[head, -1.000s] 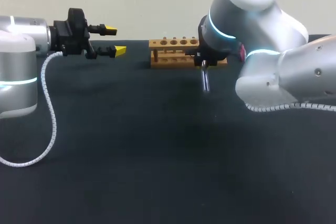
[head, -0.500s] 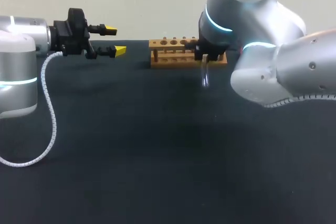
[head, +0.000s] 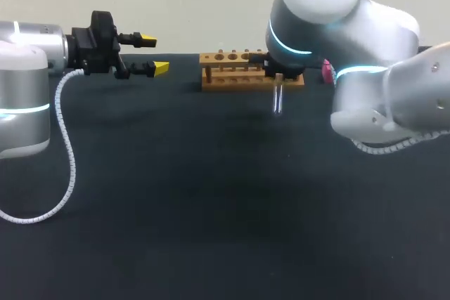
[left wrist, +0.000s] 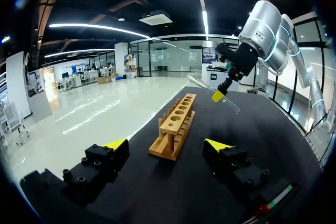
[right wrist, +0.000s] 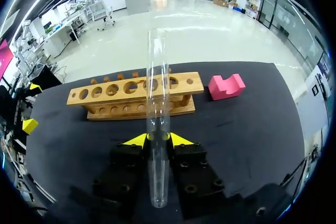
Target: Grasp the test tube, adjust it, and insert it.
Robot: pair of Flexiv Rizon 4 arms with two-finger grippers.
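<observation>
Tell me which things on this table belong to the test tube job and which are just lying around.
For the job: test tube, held in the right gripper; wooden test tube rack.
Lying about: pink block near the rack's end; left gripper, open and holding nothing.

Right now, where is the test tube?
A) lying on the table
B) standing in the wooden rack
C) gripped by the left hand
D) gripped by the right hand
D: the test tube is pinched between the yellow tips of the right hand, outside the wooden rack.
</observation>
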